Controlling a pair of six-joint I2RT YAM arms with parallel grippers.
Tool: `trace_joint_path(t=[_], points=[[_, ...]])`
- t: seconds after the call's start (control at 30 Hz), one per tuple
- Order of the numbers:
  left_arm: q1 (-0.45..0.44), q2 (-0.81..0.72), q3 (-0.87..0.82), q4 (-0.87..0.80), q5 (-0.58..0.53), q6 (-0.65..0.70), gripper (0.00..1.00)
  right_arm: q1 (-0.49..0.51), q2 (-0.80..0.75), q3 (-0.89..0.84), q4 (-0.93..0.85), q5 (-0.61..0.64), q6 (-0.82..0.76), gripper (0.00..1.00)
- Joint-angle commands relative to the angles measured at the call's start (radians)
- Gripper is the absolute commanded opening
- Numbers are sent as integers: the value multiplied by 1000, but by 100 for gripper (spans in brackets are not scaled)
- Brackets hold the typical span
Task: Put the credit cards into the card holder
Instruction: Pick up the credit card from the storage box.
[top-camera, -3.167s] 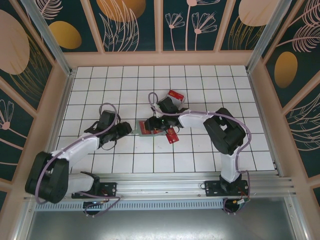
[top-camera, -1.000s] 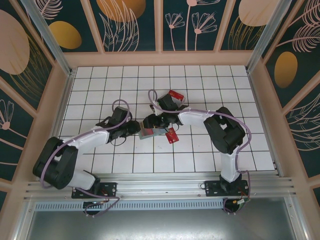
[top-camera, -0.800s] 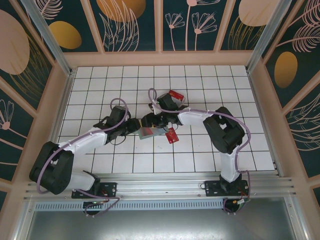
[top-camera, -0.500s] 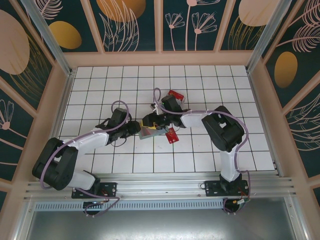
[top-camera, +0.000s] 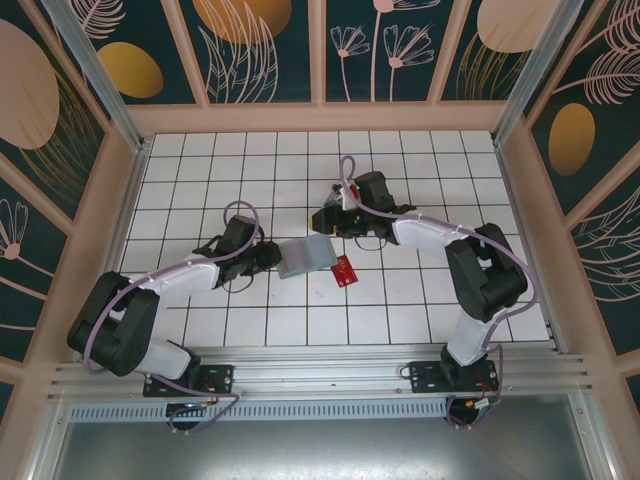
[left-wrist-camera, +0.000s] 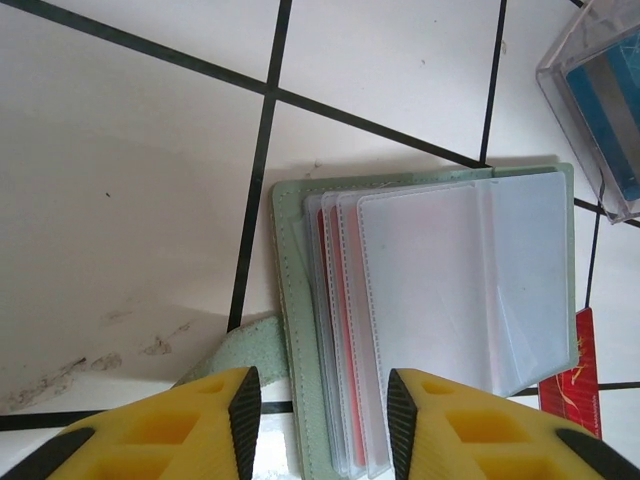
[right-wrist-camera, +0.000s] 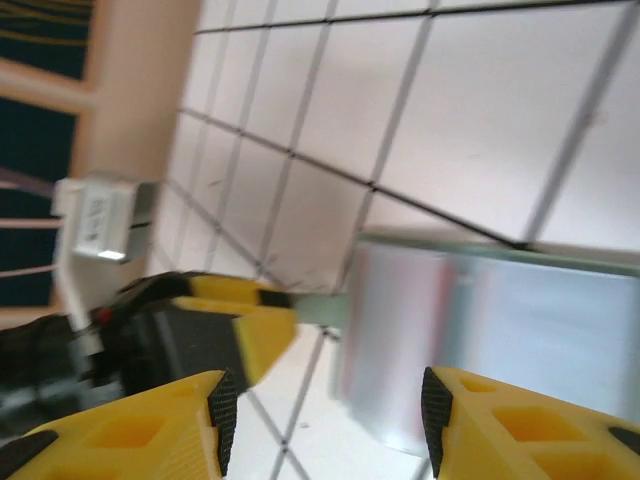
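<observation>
The grey-green card holder (top-camera: 305, 256) lies open on the tiles, its clear sleeves (left-wrist-camera: 450, 290) fanned out. One red card (left-wrist-camera: 347, 300) shows inside a sleeve. My left gripper (top-camera: 268, 257) is at its left edge, open, the fingers (left-wrist-camera: 245, 410) straddling the holder's cover edge and green flap (left-wrist-camera: 235, 355). My right gripper (top-camera: 328, 220) hangs open behind and to the right of the holder, nothing between its fingers (right-wrist-camera: 225, 415); in its blurred view the holder (right-wrist-camera: 500, 330) lies ahead. A loose red credit card (top-camera: 344, 269) lies by the holder's right corner. A blue card (left-wrist-camera: 605, 130) sits in a clear tray.
The clear plastic tray (left-wrist-camera: 590, 40) stands just beyond the holder's far corner, under the right gripper. Wooden walls (top-camera: 120, 190) fence the white tiled floor (top-camera: 200, 160) on three sides. The metal rail (top-camera: 320, 365) with the arm bases runs along the near edge.
My right gripper has pulled away from the card holder toward the back right. The holder now lies flat. My left gripper earlier moved up to its left edge and stays there.
</observation>
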Motion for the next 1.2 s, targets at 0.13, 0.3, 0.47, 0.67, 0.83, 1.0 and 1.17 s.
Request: trace_joint_path(t=[0.13, 0.3, 0.47, 0.67, 0.83, 1.0, 1.17], points=[[-5, 53, 142, -31, -7, 58, 45, -85, -37, 136, -269, 498, -255, 55], [-5, 179, 307, -59, 0, 107, 47, -149, -46, 153, -217, 611, -341, 58], [-5, 373, 528, -57, 62, 150, 48, -195, 33, 212, -243, 642, -403, 66], [-4, 575, 787, -118, 120, 196, 49, -216, 141, 284, -237, 492, -408, 66], [-6, 694, 903, -137, 174, 199, 48, -196, 213, 354, -271, 440, -430, 66], [-6, 742, 928, -137, 206, 198, 48, -189, 253, 387, -283, 457, -432, 66], [-12, 773, 935, -131, 227, 196, 48, -189, 309, 434, -314, 500, -444, 66]])
